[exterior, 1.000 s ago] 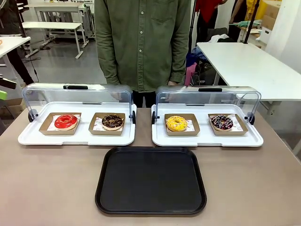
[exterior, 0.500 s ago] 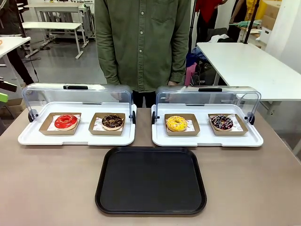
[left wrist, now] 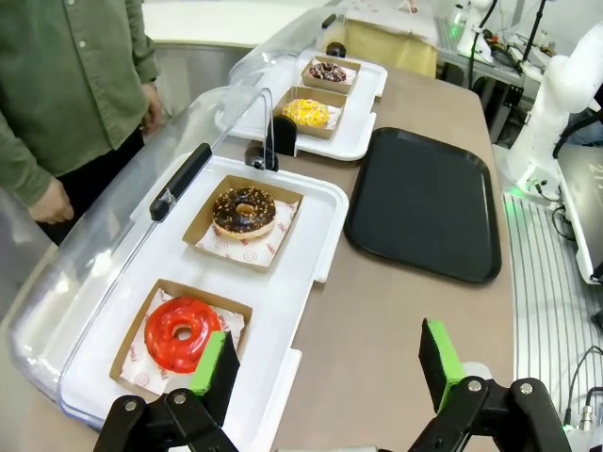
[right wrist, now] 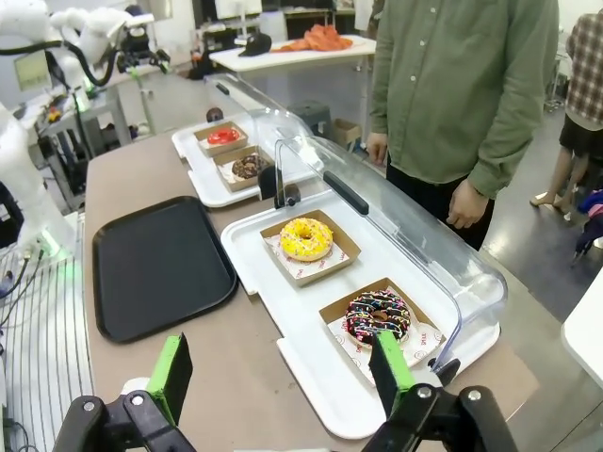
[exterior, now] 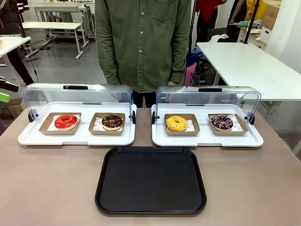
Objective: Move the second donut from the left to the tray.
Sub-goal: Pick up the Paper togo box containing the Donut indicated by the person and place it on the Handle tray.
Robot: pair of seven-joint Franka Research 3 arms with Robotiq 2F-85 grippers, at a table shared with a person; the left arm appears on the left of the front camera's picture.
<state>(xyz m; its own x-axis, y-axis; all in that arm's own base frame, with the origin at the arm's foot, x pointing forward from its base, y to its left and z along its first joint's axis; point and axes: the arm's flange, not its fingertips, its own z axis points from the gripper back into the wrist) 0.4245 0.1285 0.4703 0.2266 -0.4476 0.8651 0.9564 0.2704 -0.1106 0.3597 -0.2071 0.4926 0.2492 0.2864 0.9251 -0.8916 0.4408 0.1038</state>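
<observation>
Counter (exterior: 47, 179): chocolate donut (left wrist: 244, 210) sits on the left white display (left wrist: 306, 247), ahead of the wide-open, empty left claw (left wrist: 330, 363), past the red donut (left wrist: 181, 331); right claw (right wrist: 281, 369), likewise gaping and empty, lies farther off

The person (exterior: 143, 44) is cut off at 10 o'clock, the left gripper (left wrist: 326, 331) at 6 o'clock; paper (left wrist: 271, 249) print cannot be read.
</observation>
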